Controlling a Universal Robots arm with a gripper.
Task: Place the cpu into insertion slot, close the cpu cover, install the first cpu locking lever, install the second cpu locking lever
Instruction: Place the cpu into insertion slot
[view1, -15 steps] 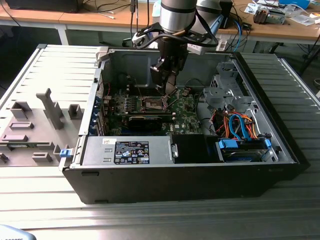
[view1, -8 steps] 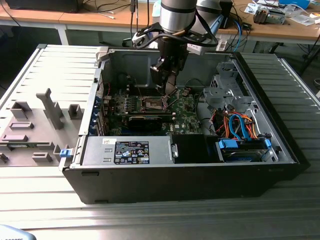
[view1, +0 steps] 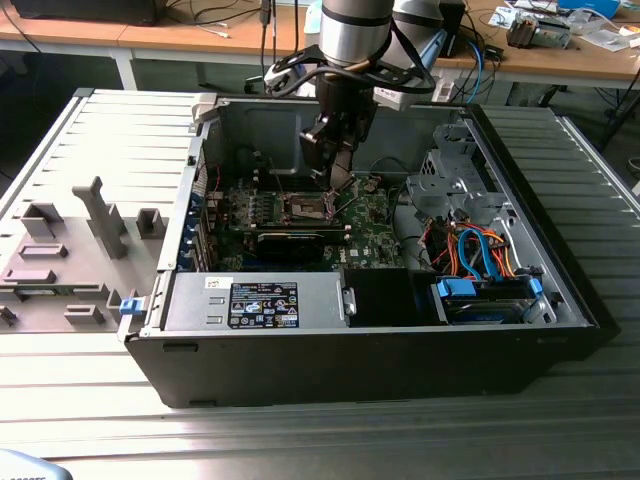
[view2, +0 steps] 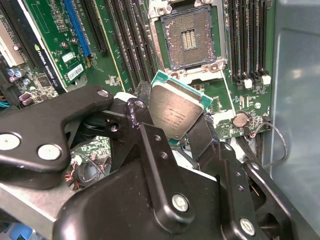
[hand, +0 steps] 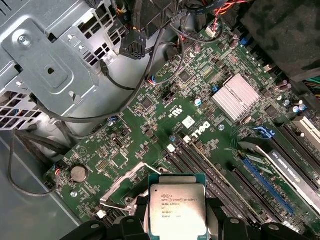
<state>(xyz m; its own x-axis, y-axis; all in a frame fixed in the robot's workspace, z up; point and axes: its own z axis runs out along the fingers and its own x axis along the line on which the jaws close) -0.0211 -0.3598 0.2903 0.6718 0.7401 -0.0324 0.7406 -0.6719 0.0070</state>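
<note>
My gripper (view1: 336, 170) hangs inside the open computer case, just above the green board, and is shut on the cpu. The cpu (view2: 176, 111) is a flat grey-beige square chip with a green edge, pinched between the two black fingers (view2: 134, 119) and held tilted. It also shows in the first wrist view as cpu (hand: 176, 207), close over the board. The insertion slot (view2: 191, 41) lies uncovered a short way beyond the chip, its dark centre bare inside a silvery rim. In the exterior view the insertion slot (view1: 308, 207) sits just below the gripper. I cannot single out the cpu cover or the levers.
Long black memory slots (view2: 127, 50) flank the socket on both sides. A metal drive cage (view1: 448, 172) and bundled cables (view1: 470, 250) fill the case on the exterior view's right. The power supply (view1: 262, 303) lies along the front wall. A grey fixture (view1: 70, 250) sits outside on the exterior view's left.
</note>
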